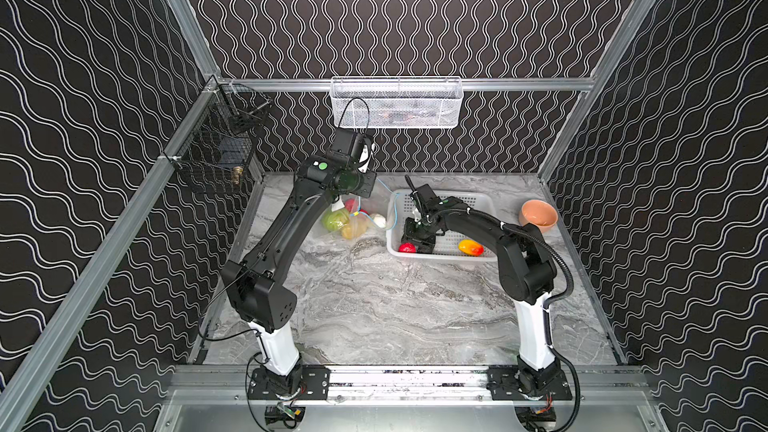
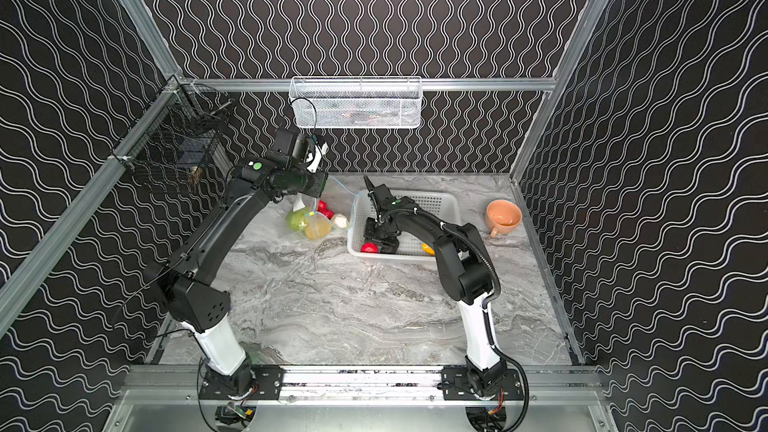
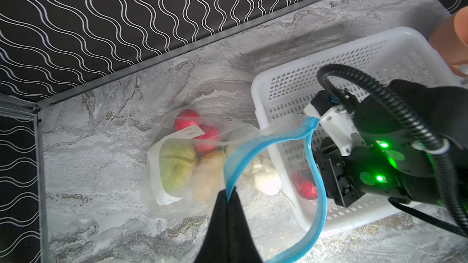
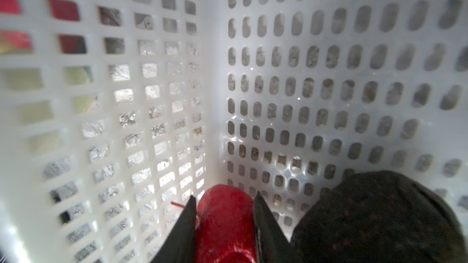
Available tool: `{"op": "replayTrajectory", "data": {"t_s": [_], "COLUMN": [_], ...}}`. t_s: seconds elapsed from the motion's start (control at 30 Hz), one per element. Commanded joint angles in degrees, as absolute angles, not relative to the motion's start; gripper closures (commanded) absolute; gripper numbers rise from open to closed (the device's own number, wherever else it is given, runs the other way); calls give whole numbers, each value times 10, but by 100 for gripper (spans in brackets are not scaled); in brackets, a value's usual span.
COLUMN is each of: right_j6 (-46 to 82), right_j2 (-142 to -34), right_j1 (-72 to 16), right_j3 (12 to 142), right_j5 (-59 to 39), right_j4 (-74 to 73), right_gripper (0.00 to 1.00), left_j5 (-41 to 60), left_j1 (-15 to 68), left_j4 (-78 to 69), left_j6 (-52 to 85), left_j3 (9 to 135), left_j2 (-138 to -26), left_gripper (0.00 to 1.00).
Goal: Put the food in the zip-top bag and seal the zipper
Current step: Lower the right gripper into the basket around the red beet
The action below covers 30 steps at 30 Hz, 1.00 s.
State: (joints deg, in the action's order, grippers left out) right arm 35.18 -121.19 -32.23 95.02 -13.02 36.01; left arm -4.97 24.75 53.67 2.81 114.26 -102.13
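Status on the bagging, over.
Left gripper shut on zipper, bag mouth open. Right gripper straddles strawberry in basket, grip unconfirmed. Avocado crowding alongside; mango waiting.

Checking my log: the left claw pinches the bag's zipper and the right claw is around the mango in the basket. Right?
No: the right claw is around the strawberry, not the mango lying apart in the basket; the right wrist view shows it. The left claw does pinch the zipper.

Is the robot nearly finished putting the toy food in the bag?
About halfway. Done: melon, lemon, radish and two strawberries lie in the bag. In hand: left gripper pinches the open zipper; right gripper grips a strawberry in the basket. Left: that strawberry, avocado, mango, then sealing.
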Motion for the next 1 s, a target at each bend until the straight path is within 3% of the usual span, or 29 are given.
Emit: {"op": "replayTrajectory", "data": {"t_s": [0.0, 0.83, 0.97], "right_j6": [361, 382, 372], "right_j2": [-1195, -1146, -1152], "right_j1": [-317, -287, -287], "right_j3": [942, 909, 926], "right_j5": [-135, -131, -148], "right_j4": [342, 303, 308], "right_gripper": [73, 78, 69], "left_j5": [-54, -55, -57], "left_j1": [247, 247, 248], "left_j4": [524, 517, 517], "left_j6": [22, 21, 21], "left_j3": [1141, 1121, 1120], "left_j2": [-1015, -1001, -1000], "left_gripper": [100, 100, 100]}}
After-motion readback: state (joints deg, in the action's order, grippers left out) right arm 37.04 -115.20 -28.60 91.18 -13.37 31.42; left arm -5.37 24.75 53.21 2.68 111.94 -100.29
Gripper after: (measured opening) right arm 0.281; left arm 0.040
